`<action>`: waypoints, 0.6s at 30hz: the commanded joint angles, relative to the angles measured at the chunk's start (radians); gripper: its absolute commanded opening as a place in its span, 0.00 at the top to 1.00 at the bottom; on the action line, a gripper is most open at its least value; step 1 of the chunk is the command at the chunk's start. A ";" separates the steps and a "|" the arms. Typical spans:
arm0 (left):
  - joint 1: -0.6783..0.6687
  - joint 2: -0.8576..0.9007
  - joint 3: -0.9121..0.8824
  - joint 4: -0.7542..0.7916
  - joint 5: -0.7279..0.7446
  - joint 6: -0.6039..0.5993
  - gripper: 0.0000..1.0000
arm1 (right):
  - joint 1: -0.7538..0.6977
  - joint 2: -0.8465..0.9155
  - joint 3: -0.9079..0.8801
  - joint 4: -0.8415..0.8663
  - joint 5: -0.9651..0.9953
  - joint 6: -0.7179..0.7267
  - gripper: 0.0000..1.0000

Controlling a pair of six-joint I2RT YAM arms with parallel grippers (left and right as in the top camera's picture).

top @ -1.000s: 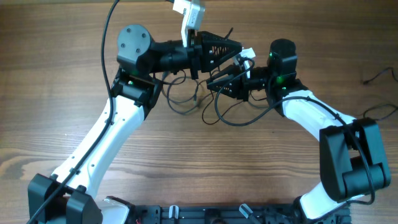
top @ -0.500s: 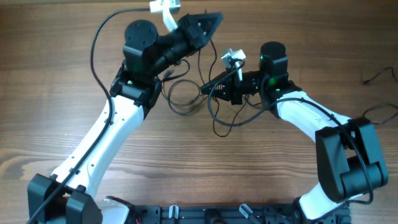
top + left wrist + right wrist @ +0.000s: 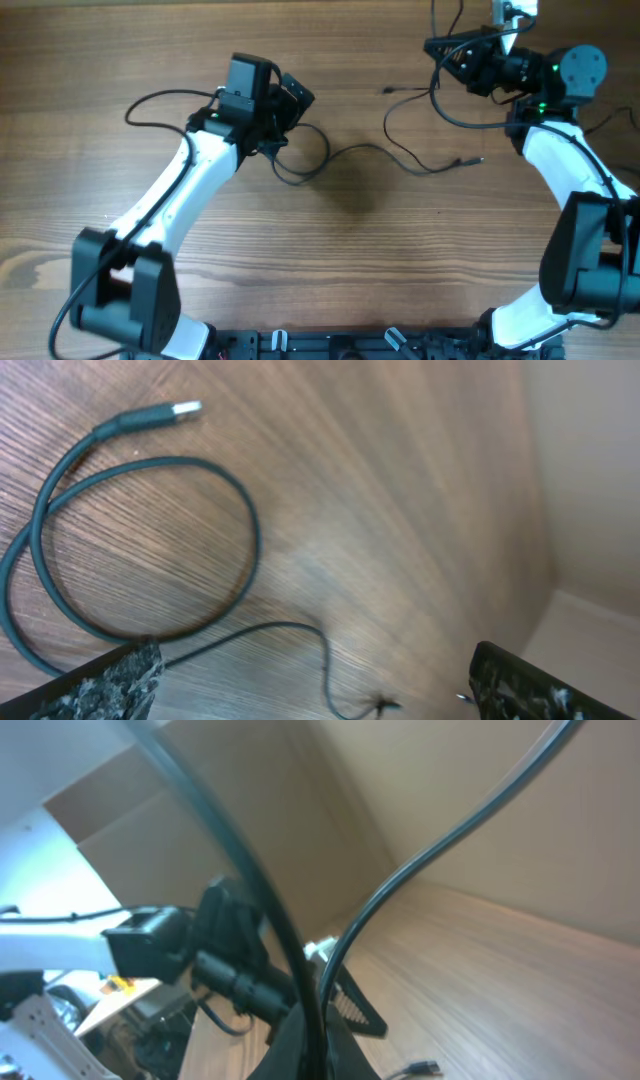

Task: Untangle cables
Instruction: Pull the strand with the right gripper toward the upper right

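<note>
The cables lie spread out. One thin black cable makes a loop [image 3: 300,165] beside my left gripper and trails right to a tip [image 3: 480,158]. The left gripper [image 3: 292,105] stands wide open and empty. In its wrist view the gripper [image 3: 315,680] hovers over that loop [image 3: 150,550], its silver connector [image 3: 185,408] and a thinner strand [image 3: 300,630]. At the far right, my right gripper [image 3: 447,52] is shut on another cable [image 3: 455,115], which hangs below it. In the right wrist view the gripper [image 3: 312,1045] pinches this cable [image 3: 400,880].
More thin wires lie at the right table edge [image 3: 605,125]. The left arm's own thick cable [image 3: 150,100] arcs over the table on the left. A dark rail [image 3: 330,345] runs along the front edge.
The left gripper has opened, let go of the cable and dropped back left. The right arm has swung to the far right with its cable, pulling the tangle apart.
</note>
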 commanded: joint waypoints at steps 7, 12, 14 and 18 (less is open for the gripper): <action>-0.069 0.064 -0.002 -0.003 -0.021 0.002 0.00 | -0.078 0.011 0.322 -0.813 1.211 -0.933 0.96; -0.069 0.064 -0.002 -0.003 -0.021 0.002 0.00 | -0.163 0.055 0.487 -0.745 1.419 -1.143 0.95; -0.069 0.064 -0.002 -0.003 -0.021 0.002 0.00 | -0.210 0.115 0.487 -0.661 1.419 -1.124 0.95; -0.069 0.064 -0.002 -0.003 -0.021 0.002 0.00 | -0.264 0.342 0.487 -0.666 1.544 -1.052 0.95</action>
